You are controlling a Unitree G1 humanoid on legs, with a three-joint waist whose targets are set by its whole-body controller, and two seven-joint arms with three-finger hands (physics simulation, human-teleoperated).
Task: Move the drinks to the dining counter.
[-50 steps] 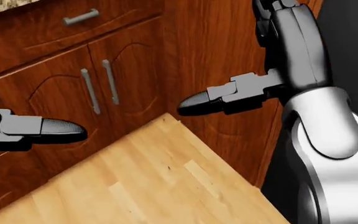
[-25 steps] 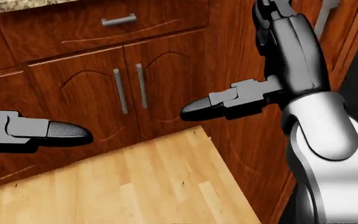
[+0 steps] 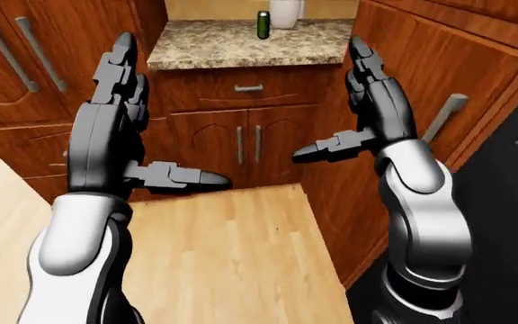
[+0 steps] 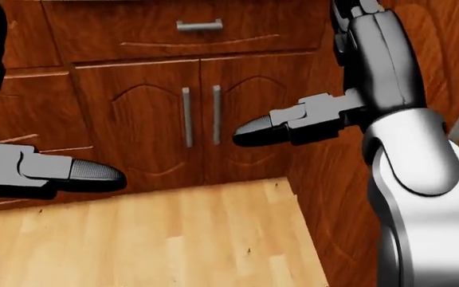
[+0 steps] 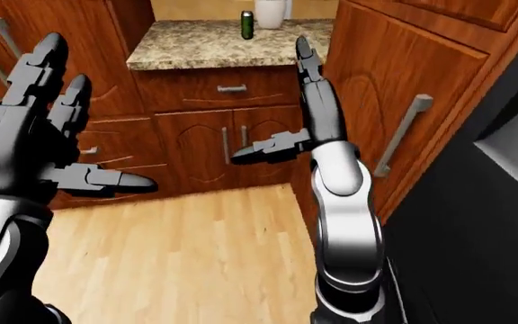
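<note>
A green drink can (image 3: 263, 24) stands on a granite counter (image 3: 223, 47) at the top of the left-eye view, and a white container (image 3: 286, 12) stands just right of it. My left hand (image 3: 155, 131) is raised and open, with its fingers pointing up and its thumb out to the right; nothing is in it. My right hand (image 3: 331, 101) is held up the same way, open and empty. Both hands hang well short of the counter, over the wood floor (image 3: 232, 256).
Under the counter are a drawer (image 4: 199, 25) and two cabinet doors with vertical metal handles (image 4: 187, 117). More wooden cabinets flank the left. A tall wooden panel with a bar handle (image 5: 401, 135) stands on the right, and a dark appliance (image 5: 475, 229) lies beyond it.
The whole head view has shifted: the cabinet doors and drawer handle slid to the right and levelled out, so the camera has moved. Both hands keep their open pose.
</note>
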